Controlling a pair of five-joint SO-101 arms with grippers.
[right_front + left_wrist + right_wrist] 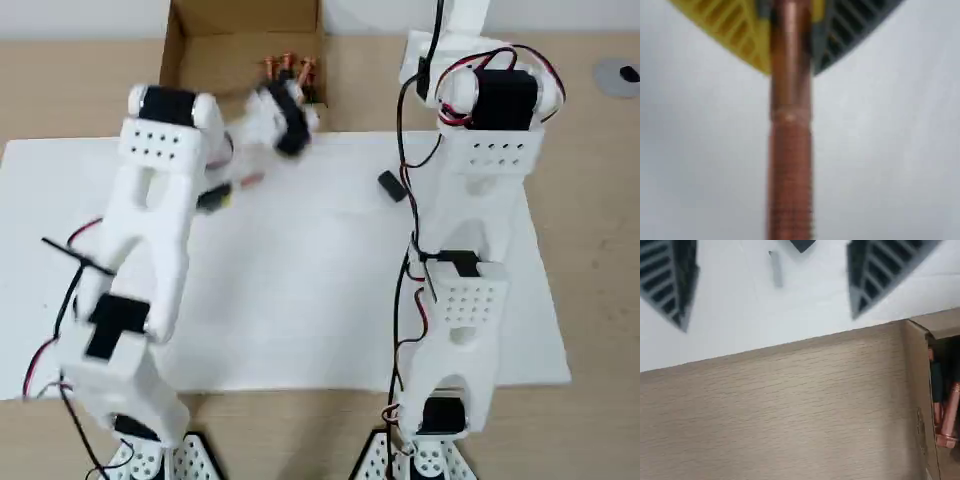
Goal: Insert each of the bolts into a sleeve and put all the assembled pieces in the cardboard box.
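Beside the cardboard box, over the white sheet that reaches up to the box, the left tool is clamped on a copper bolt. One yellow finger and one dark finger pinch the smooth shank, and the threaded end juts out past the fingertips with the sheet behind it. Inside the box, against one side wall, several copper pieces stand close together. The right tool hangs with its two dark fingers spread wide, holding nothing, above the sheet's edge where it meets the wooden counter, just off a corner of the box. On the sheet, farther from the box than that edge, a small grey piece and a black piece lie near each other; whether the grey one is a sleeve I cannot tell.
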